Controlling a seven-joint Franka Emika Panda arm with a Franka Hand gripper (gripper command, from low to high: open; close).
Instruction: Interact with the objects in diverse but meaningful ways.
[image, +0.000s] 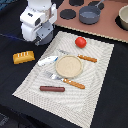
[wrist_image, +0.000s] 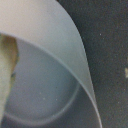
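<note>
White Franka arm with its gripper (image: 44, 36) sits at the upper part of the exterior view's left, over the black tabletop (image: 15, 80) near the corner of the pale striped placemat (image: 95, 85); fingers not resolvable, cannot tell if the claw is apart or together; nothing visibly held.

On the placemat: round beige plate (image: 68, 66) in the middle; red tomato (image: 80, 42) above it, apart from the plate; small white-blue piece (image: 47, 61) just beside the plate on the exterior view's left; wooden-handled knife (image: 86, 58) near the plate's upper right edge; wooden-handled fork (image: 67, 81) just below the plate; brown sausage (image: 52, 89) lying flat near the mat's lower edge.

Golden-yellow bread loaf (image: 23, 57) off the mat on the black tabletop, exterior view's left, below the arm.

Toy kitchen set with pinkish-brown top (image: 75, 22) runs along the back; blue-grey saucepan (image: 90, 14) sits on it, handle pointing up and right; cream bowl at the exterior view's right edge, partly cut off.

Wrist view is blurred; a large pale grey curved surface (wrist_image: 50, 65) fills most of it, dark surface beyond; cannot tell what it is.
</note>
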